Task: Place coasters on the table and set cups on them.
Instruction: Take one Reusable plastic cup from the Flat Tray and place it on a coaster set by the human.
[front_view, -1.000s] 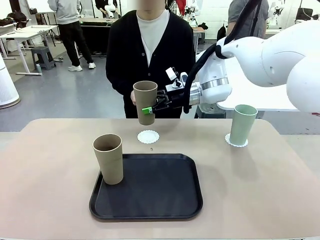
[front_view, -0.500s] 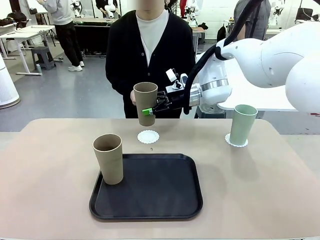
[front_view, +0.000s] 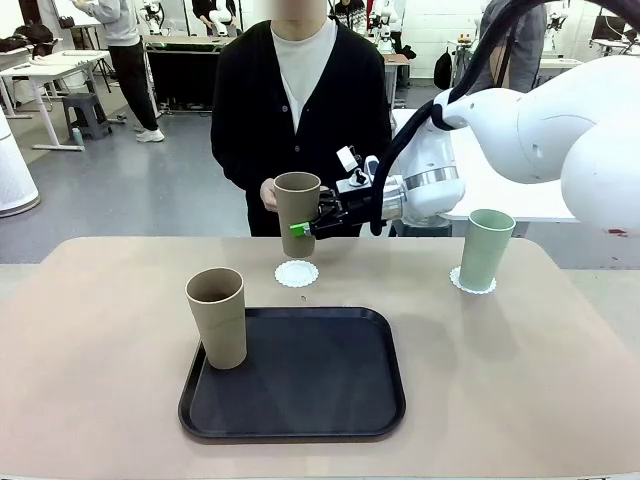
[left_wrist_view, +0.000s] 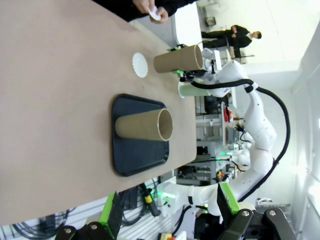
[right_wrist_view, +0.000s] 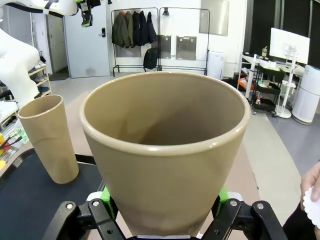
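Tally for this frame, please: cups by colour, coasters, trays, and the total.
Tan cups: 2, held tan cup and tan cup on tray
Mint cup: 1
Coasters: 3, bare coaster, coaster under mint cup, coaster in person's hand
Tray: 1
Total: 7

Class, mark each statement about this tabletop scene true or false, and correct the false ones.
1. The right tool grips a tan cup over a bare coaster. True.
2. The green cup stands on the tray. False: it stands on a second coaster on the table, right of the tray.
3. The other tan cup lies on its side. False: it stands upright on the tray's left part.
4. The left tool is open, holding nothing. True.
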